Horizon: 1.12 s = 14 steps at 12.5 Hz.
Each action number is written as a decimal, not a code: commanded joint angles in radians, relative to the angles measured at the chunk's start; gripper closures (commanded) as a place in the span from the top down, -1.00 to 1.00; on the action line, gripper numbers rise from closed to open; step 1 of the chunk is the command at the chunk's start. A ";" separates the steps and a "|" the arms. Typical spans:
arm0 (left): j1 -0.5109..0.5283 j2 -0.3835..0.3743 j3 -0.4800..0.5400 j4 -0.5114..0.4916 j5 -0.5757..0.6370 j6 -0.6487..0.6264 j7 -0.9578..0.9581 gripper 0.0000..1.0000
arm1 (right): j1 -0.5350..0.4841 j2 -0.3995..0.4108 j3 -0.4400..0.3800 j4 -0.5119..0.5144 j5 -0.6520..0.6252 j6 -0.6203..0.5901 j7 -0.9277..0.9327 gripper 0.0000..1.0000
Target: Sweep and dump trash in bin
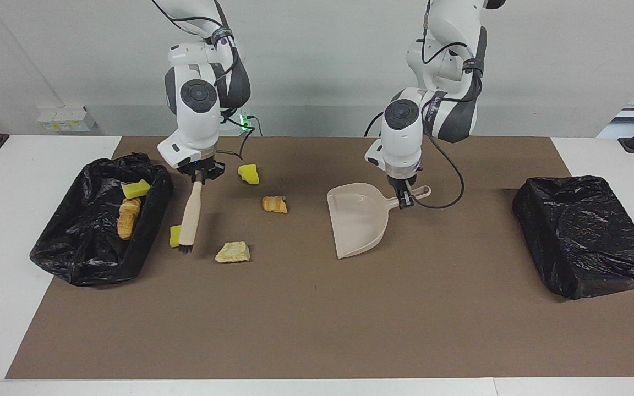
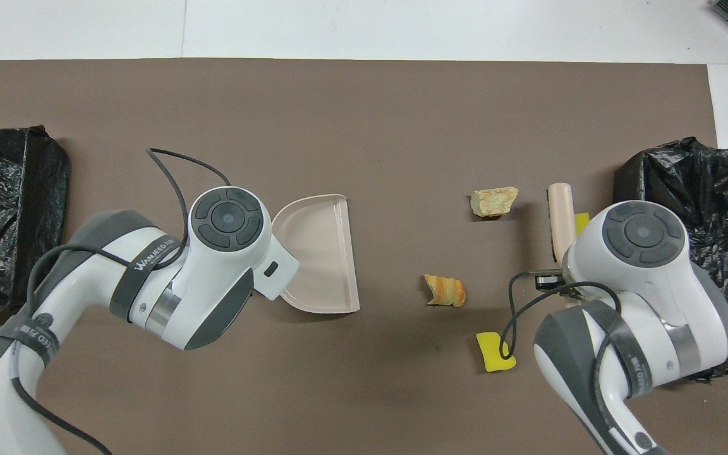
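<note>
While the right hand (image 1: 201, 177) is clamped on the brush (image 1: 189, 217) beside a yellow chunk (image 1: 174, 235) by the bin (image 1: 152, 231), four chunks dot the table, so I'd sweep low toward the dustpan (image 1: 356, 220), its handle pinched by the left hand (image 1: 404, 201).

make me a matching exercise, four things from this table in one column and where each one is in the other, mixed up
Things:
1. beige plastic dustpan
2. beige-handled brush
3. tan bread-like lump
4. long brown bread roll

Places:
A. in the black-lined bin at the right arm's end
B. gripped by its handle in the left claw
C. loose on the brown mat, between brush and dustpan
D. hanging from the right claw, bristles beside a yellow sponge chunk

Pairs: 1-B, 2-D, 3-C, 4-A
</note>
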 commanded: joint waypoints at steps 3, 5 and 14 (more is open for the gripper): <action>-0.024 0.013 0.009 -0.019 0.014 0.025 -0.033 -1.00 | -0.040 0.034 0.016 -0.034 -0.161 0.026 0.020 -1.00; -0.024 0.008 0.009 -0.024 0.014 0.019 -0.033 -1.00 | -0.049 0.074 0.016 -0.040 -0.188 0.043 0.061 -1.00; -0.038 -0.011 0.011 -0.060 0.014 0.011 -0.053 -1.00 | 0.107 0.141 0.025 -0.023 -0.052 0.149 0.150 -1.00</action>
